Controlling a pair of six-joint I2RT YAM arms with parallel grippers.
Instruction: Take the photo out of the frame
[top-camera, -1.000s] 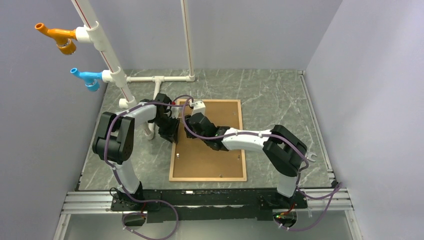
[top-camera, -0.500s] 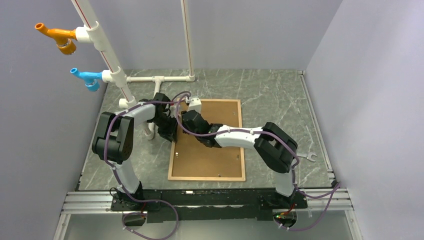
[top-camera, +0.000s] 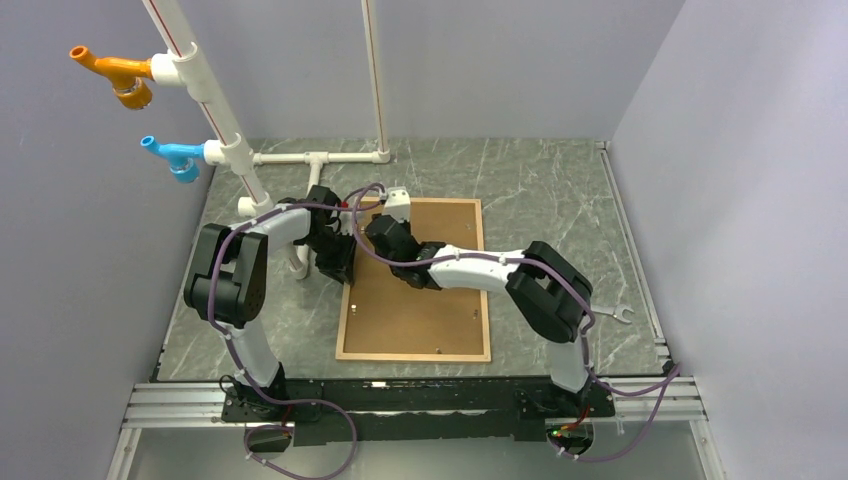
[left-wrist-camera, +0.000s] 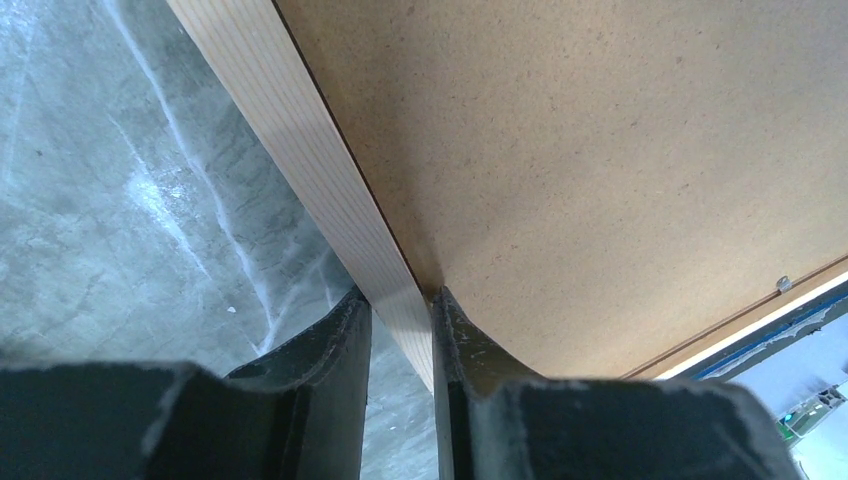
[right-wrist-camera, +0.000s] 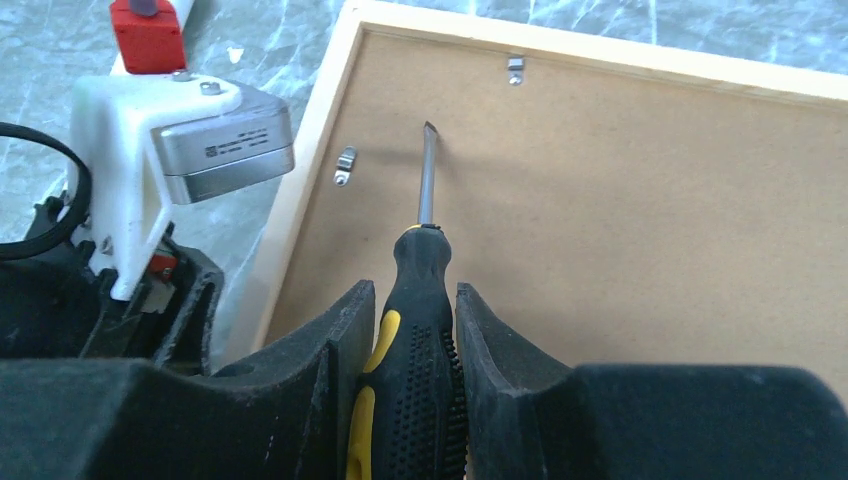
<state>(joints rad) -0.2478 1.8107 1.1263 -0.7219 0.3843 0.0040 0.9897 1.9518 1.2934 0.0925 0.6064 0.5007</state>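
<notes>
- Grey marbled surface (top-camera: 560, 200) carries the frame (top-camera: 487, 300) face down, with the photo (top-camera: 420, 320) brown back up, apparently seated inside it.
- Left hand (left-wrist-camera: 400, 320) pinches the frame's left rail.
- Right hand (right-wrist-camera: 415, 300) grips a screwdriver (right-wrist-camera: 420, 340), its tip near a metal clip (right-wrist-camera: 345, 165).
- Risk: the blade slips off the clip and gouges the photo's back, or prying tugs the rail out of the pinch.

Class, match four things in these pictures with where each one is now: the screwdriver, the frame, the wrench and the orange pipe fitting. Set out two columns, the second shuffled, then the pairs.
1 screwdriver
2 frame
3 wrench
4 orange fitting

A on the white pipe, upper left
B edge clamped in the left gripper
C flat on the table, right side
D handle held in the right gripper

Pairs: 1-D, 2-B, 3-C, 4-A
</notes>
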